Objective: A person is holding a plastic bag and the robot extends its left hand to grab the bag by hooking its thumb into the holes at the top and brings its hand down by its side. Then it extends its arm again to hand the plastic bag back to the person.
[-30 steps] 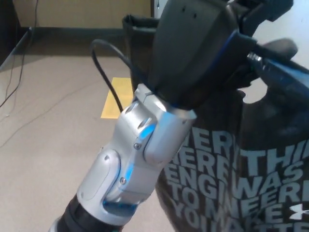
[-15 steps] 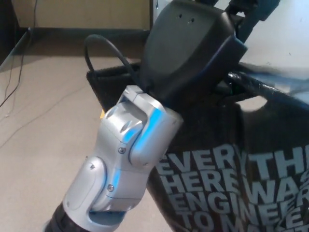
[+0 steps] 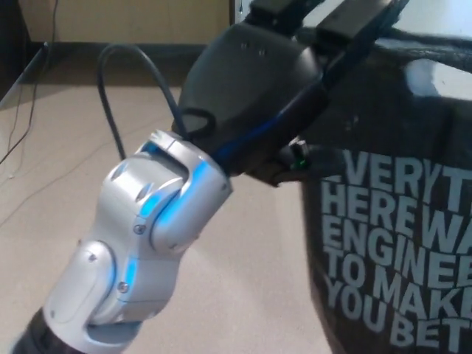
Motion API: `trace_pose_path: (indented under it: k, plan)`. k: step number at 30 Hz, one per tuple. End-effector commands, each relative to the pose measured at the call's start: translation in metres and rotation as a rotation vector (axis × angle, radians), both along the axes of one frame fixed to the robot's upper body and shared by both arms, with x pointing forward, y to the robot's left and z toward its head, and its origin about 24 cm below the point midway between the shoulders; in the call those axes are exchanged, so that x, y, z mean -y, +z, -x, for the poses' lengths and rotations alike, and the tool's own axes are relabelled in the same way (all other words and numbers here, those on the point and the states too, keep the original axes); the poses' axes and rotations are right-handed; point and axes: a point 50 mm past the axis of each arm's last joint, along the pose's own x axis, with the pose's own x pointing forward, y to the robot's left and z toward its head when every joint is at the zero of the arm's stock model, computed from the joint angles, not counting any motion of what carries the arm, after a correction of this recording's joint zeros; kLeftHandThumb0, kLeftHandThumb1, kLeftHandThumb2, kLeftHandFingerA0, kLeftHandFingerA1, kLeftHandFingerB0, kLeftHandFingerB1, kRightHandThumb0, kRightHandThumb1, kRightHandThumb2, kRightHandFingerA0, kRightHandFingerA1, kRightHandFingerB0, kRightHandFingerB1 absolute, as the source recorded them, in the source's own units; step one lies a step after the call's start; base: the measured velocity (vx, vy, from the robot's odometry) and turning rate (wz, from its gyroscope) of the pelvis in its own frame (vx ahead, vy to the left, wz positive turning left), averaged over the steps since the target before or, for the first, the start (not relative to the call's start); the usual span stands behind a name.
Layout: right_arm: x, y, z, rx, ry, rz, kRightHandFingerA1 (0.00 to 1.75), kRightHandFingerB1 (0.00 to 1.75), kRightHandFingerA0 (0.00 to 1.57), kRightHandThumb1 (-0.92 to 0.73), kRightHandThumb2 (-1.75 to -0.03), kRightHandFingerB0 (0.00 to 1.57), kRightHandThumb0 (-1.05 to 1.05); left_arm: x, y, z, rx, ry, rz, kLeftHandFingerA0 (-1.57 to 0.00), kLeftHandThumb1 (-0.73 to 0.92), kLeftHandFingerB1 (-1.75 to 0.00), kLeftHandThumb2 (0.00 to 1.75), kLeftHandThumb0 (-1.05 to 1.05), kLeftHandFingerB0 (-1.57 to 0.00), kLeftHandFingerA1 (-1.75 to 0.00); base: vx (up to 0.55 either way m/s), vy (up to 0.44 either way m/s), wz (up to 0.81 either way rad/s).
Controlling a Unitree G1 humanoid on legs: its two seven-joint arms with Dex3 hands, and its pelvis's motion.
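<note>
Head view, one frame. The left hand (image 3: 258, 81) fills the upper middle of the picture, reaching up and away from the camera on its silver wrist (image 3: 151, 221), with a black cable (image 3: 118, 88) looping off the wrist to the left. The black bag (image 3: 391, 221) hangs at the right side of the frame, just beside and partly behind the hand, with pale block lettering across its face (the words run off the right edge, so only part is legible). Its top edge sits high, close under the fingers (image 3: 354, 26), which run out of the top of the frame. Hand state: cannot tell. The back of the hand faces the camera, the thumb shows below the palm at the bag's left edge and a handle hole shows at the upper right, but whether the thumb is hooked through is not visible from here. Right hand not in view. No person visible in this frame. The floor (image 3: 66, 169) is bare beige, with a thin wire lying at far left. Judgement on handling: the bag looks like thin soft film, light, with no stiffness of its own; it will sag, swing and twist on any arm motion, and the smooth surface would likely slip from a pinch. The cut-out holes at the top are the sensible hold, since a thumb through them carries the load without squeezing. Risk: film tearing at the hole if jerked.
</note>
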Motion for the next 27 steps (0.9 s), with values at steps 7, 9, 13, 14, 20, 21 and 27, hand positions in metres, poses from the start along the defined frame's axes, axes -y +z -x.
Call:
trace_pose_path:
  k: [7,9,13,14,20,21,27]
  plan:
    - [0.009,0.001,0.006,-0.012,-0.008,0.02,0.57,0.45,0.8,-0.69,-0.61,0.65,-0.31,-0.024,-0.017,0.004,-0.123,0.054,-0.046,0.0,0.41,-0.02,0.83,-0.73,0.0,0.0,0.0,0.0,0.0]
    - [0.008,0.0,0.006,-0.017,-0.006,0.021,0.58,0.45,0.79,-0.68,-0.61,0.65,-0.31,-0.034,-0.021,0.007,-0.134,0.067,-0.032,0.0,0.42,0.0,0.83,-0.74,0.0,-0.02,0.0,0.0,0.0]
    - [0.008,-0.002,0.01,-0.029,-0.008,0.022,0.57,0.44,0.81,-0.69,-0.61,0.63,-0.31,-0.063,-0.044,0.012,-0.169,0.102,0.016,0.0,0.45,-0.04,0.6,-0.82,0.0,-0.19,0.0,0.0,0.0]
    - [0.008,-0.002,0.011,-0.03,-0.007,0.023,0.57,0.45,0.81,-0.69,-0.61,0.64,-0.31,-0.068,-0.05,0.013,-0.183,0.109,0.028,0.0,0.36,-0.02,0.74,-0.75,0.0,-0.14,0.0,0.0,0.0]
    - [0.007,-0.002,0.013,-0.025,0.005,0.031,0.7,0.45,0.83,-0.68,-0.6,0.65,-0.3,-0.111,-0.101,0.026,-0.29,0.242,0.113,-0.06,0.44,-0.18,0.54,-0.73,0.0,-0.32,0.0,0.0,0.0]
    - [0.007,-0.002,0.012,-0.019,0.0,0.026,0.68,0.46,0.83,-0.67,-0.6,0.65,-0.29,-0.12,-0.113,0.028,-0.313,0.245,0.172,0.0,0.38,-0.16,0.79,-0.58,-0.08,-0.39,0.0,0.0,0.0]
    - [0.013,0.0,0.015,-0.023,-0.011,0.032,0.7,0.45,0.83,-0.68,-0.6,0.64,-0.29,-0.161,-0.175,0.047,-0.474,0.363,0.291,-0.03,0.34,-0.21,0.75,-0.51,0.0,-0.43,0.0,0.0,0.0]
